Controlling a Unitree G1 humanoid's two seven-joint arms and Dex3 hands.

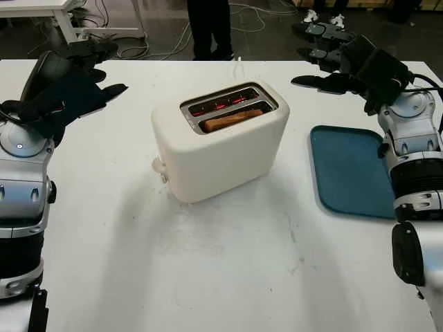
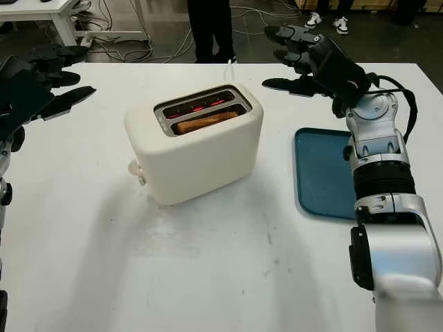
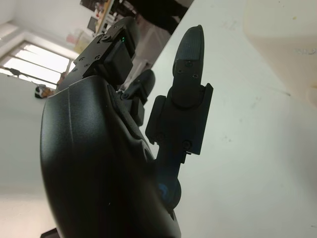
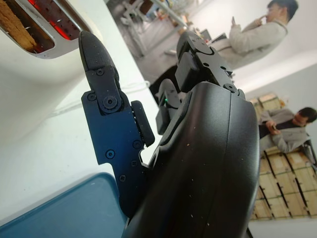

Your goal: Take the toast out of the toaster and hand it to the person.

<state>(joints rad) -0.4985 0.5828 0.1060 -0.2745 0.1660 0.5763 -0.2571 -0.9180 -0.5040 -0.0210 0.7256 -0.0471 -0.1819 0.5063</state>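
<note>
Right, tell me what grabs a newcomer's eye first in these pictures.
The cream toaster in the middle of the white table stands out first: its slots glow red, and toast sits in the nearer slot. A teal tray lies on the robot's right of it. The left hand and right hand hover open at the table's far corners, and a person's legs stand beyond the far edge.
</note>
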